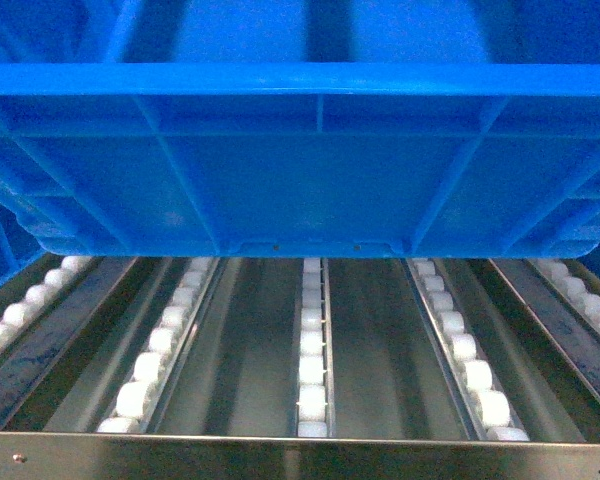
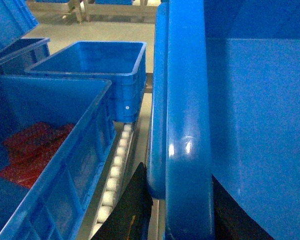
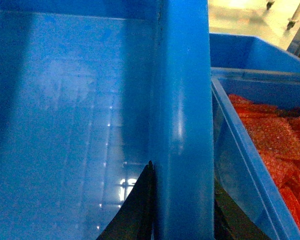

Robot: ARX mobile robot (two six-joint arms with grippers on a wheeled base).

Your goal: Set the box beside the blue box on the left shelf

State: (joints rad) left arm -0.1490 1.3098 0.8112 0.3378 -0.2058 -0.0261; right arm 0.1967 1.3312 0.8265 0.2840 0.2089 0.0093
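Gripper (image 2: 182,220) pair astride unlabelled box (image 1: 300,170) rims above left shelf (image 1: 300,455)

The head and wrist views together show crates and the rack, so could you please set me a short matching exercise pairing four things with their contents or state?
Things:
1. held box
2. crate left of it
3. crate right of it
4. rollers

States:
a. white, in lengthwise rows
b. orange-red packets inside
c. nothing inside, rim pinched on both sides
d. dark red packets on its floor

Pairs: 1-c, 2-d, 3-b, 4-a
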